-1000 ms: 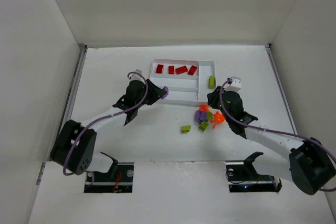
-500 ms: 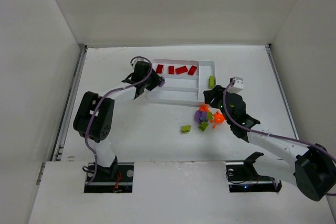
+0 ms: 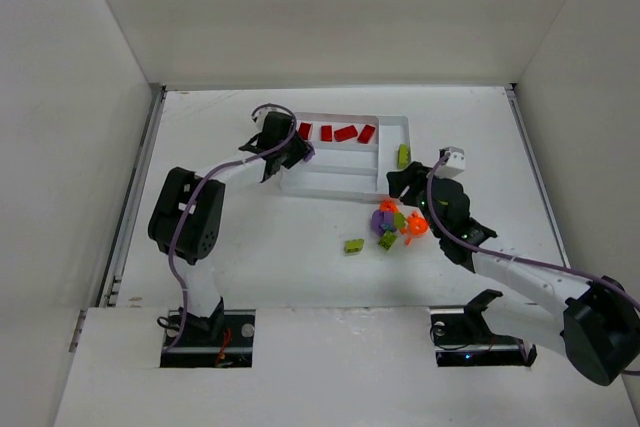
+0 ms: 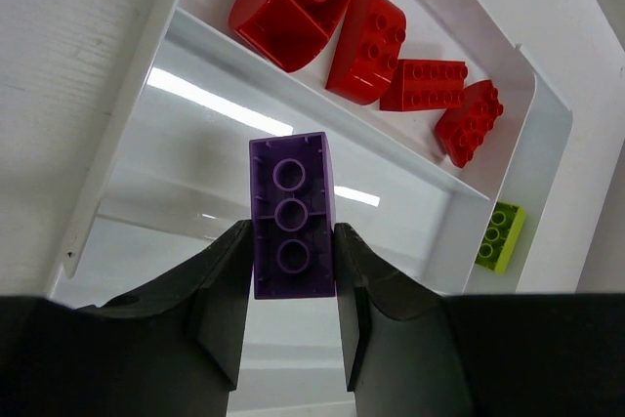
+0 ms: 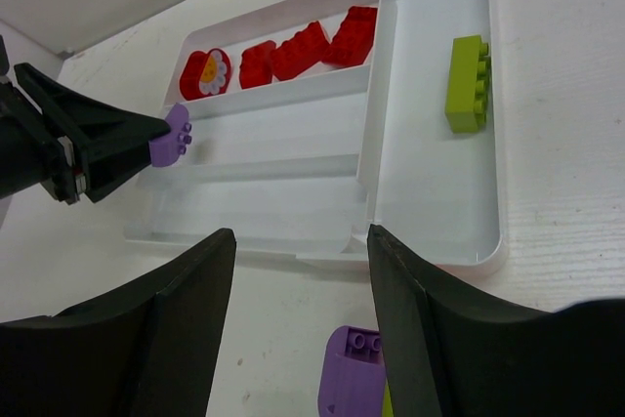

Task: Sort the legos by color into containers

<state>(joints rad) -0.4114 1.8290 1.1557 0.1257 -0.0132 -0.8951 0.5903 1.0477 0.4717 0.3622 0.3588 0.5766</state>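
Purple brick (image 4: pixel 290 192) clamped in left claw (image 4: pixel 291 251) now over tray (image 4: pixel 146 56) — right claw (image 5: pixel 301 241) spread wider

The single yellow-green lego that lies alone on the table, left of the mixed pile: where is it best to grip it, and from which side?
Grip the yellow-green lego across its two long side faces, coming straight down from above. It lies flat, apart from the pile, with bare table all around, so both long sides look free, and its short width probably fits best.
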